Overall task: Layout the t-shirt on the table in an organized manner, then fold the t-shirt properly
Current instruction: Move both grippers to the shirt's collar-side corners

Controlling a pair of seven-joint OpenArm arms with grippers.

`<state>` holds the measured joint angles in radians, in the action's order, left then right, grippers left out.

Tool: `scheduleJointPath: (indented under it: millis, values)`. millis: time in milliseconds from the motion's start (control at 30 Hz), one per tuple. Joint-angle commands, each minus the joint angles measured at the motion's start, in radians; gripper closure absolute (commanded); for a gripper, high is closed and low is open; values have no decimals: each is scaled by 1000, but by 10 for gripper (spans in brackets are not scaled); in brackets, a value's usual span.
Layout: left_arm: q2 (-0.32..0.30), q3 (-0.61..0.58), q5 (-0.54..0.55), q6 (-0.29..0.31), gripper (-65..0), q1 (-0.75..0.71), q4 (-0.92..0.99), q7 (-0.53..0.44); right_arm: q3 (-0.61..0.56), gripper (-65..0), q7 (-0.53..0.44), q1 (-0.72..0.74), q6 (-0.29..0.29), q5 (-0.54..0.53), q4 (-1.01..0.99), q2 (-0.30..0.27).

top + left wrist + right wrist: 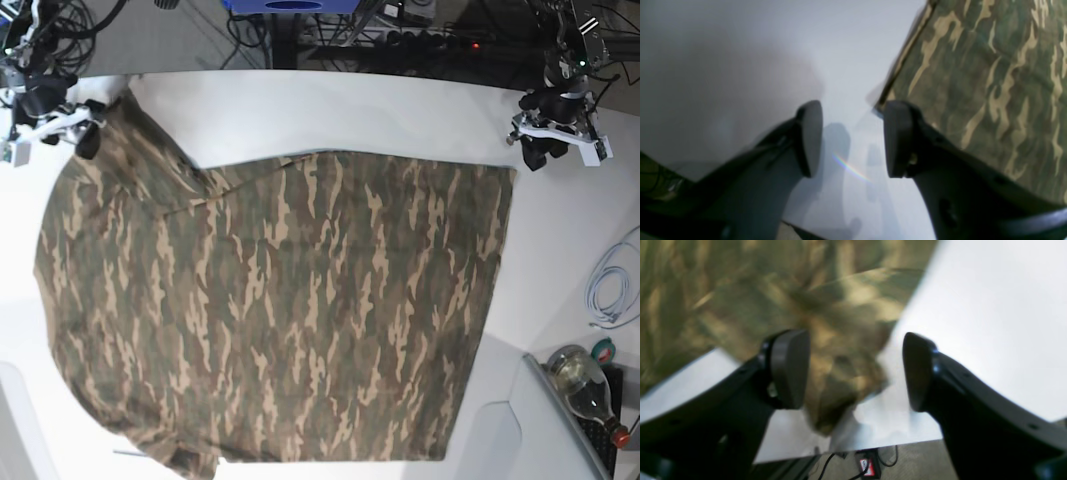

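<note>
The shirt (pixel 280 310) lies spread nearly flat across the table (pixel 330 110), one sleeve bunched at a far corner and its near edge just inside the view, so the laying out looks almost done and no fold has been made yet. The left gripper (pixel 853 138) hangs with jaws apart just beside the hem corner, holding nothing. The right gripper (pixel 855 370) stands spread over the crumpled sleeve tip, cloth between the jaws but not pinched.
</note>
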<state>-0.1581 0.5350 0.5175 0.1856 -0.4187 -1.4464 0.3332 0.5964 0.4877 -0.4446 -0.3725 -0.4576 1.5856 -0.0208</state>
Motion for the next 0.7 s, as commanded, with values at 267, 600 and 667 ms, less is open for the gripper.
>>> scheduleJointPath:
  millis: [267, 600, 667]
  values:
    - [-14, 4, 7, 5, -250, -4, -15, -18, -31, -431, -16, -10, -1, -10, -66, -17]
    - [-47, 6, 7, 5, -250, -19, -11, -18, -63, -63, -16, -9, -1, -10, -73, -17]
    - [-48, 6, 7, 5, -250, -19, -7, -18, -63, 0, -16, -9, -1, -10, -70, -17]
